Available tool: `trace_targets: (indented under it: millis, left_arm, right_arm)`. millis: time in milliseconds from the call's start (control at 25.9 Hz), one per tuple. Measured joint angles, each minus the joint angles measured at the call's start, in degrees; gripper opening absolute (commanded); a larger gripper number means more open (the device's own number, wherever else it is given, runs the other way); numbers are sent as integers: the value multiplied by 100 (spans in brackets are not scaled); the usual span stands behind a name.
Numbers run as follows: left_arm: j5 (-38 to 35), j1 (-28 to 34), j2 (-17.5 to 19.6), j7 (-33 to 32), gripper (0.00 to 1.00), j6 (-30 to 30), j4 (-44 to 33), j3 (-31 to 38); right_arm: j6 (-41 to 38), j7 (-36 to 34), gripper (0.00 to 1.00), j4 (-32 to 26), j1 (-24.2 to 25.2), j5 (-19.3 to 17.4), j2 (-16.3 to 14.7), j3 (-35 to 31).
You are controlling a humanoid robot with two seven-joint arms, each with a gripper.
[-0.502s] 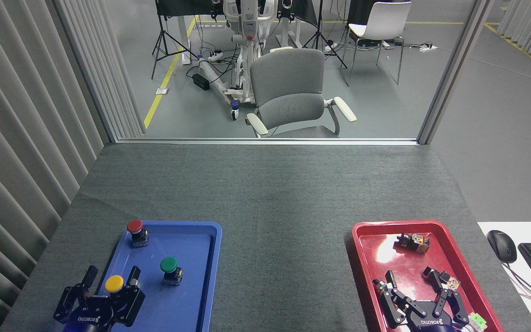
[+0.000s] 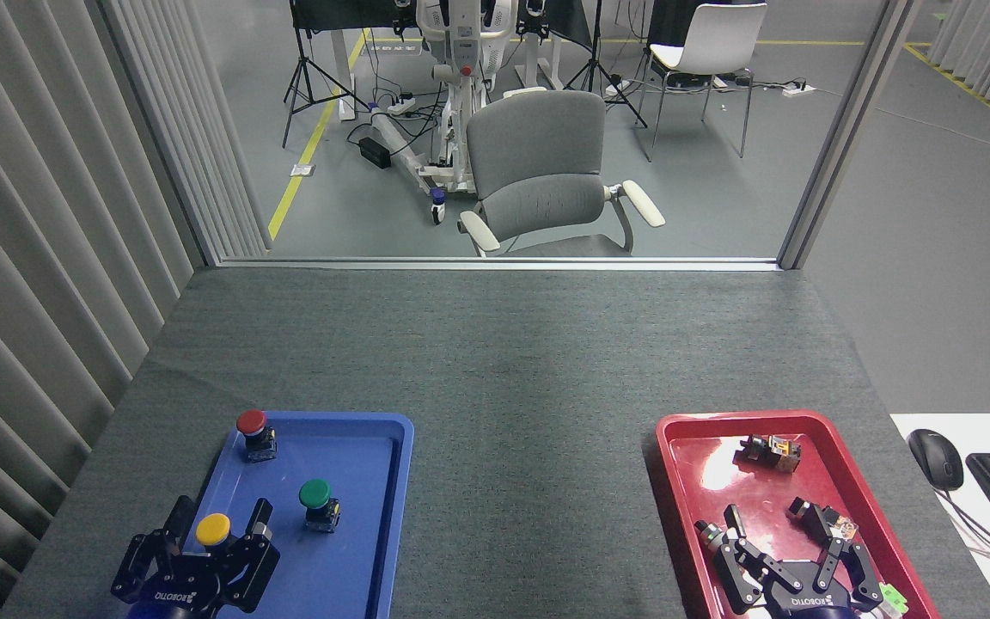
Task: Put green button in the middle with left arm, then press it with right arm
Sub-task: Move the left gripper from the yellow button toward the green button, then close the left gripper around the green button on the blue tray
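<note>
Both grippers sit low at the near edge of the desk in the head view. On the left, the left gripper [image 2: 216, 520] hangs over the near end of the blue tray [image 2: 379, 516], its fingers spread apart around the yellow button [image 2: 213, 530], not closed on it. Just beyond and to the right, the green button [image 2: 315, 493] stands upright in the same tray, apart from the fingers; the red button [image 2: 252, 424] stands at the far corner. The middle [image 2: 534, 481] of the grey mat lies bare between the trays. The right gripper [image 2: 791, 533] hovers open over the red tray [image 2: 675, 481], among small parts.
</note>
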Motion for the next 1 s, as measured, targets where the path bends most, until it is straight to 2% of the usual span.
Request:
trace_targets:
  millis: [193, 463, 695, 1004]
  left_arm:
    - [-161, 443, -54, 465, 100, -19, -363, -104]
    - [-1027, 755, -262, 791, 100, 31, -414, -815]
    - [-1206, 226, -813, 718, 99, 85, 164, -1190]
    - [-1222, -562, -934, 672, 99, 559, 1567, -1319]
  right_arm:
    - [-13, 42, 99, -28, 3, 35, 20, -2]
    - [-19, 246, 99, -147, 51, 41, 42, -2]
    - [-159, 284, 99, -168, 99, 42, 45, -33]
    - [-43, 212, 99, -116, 147, 2, 169, -29]
